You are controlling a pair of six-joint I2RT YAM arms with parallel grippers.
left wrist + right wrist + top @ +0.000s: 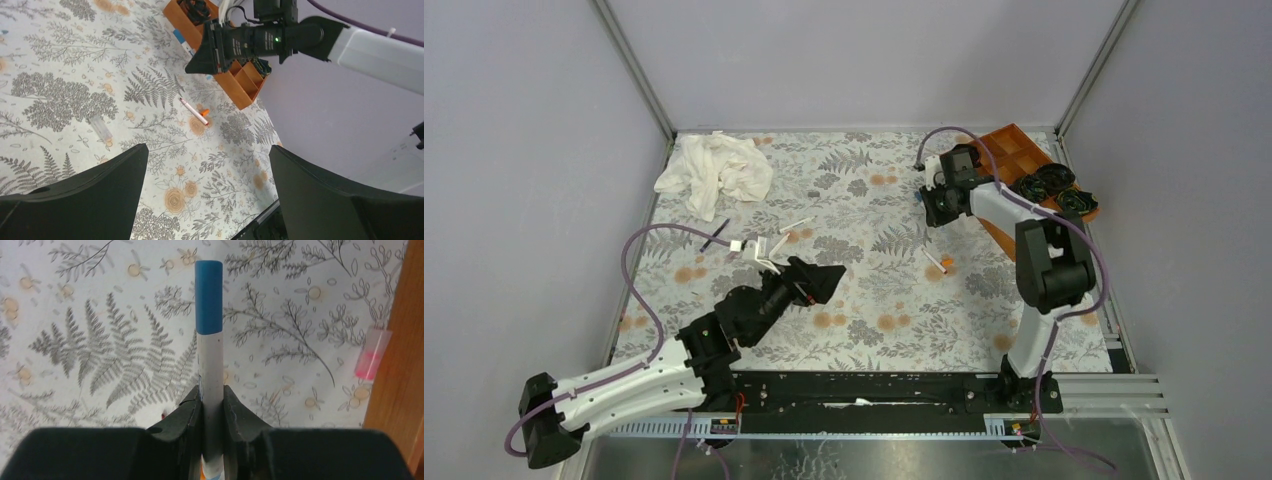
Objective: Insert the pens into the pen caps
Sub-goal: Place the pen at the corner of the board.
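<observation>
Pen (pixel 210 370) with blue cap (pixel 208 295) tight in right end effector (pixel 212 400), pink cap (pixel 372 354) beside orange tray (pixel 400 390), left end effector (pixel 209 150) open

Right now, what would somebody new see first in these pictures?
Probably the white pen with a blue end, clamped in the right end effector near the orange tray at the far right. Next come the crumpled white cloth in the far left corner and the left end effector, wide open.

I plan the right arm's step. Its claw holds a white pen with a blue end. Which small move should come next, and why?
Probably lower the right claw and release the pen: its blue cap looks already seated, and another pen lies beside a loose orange cap.
</observation>
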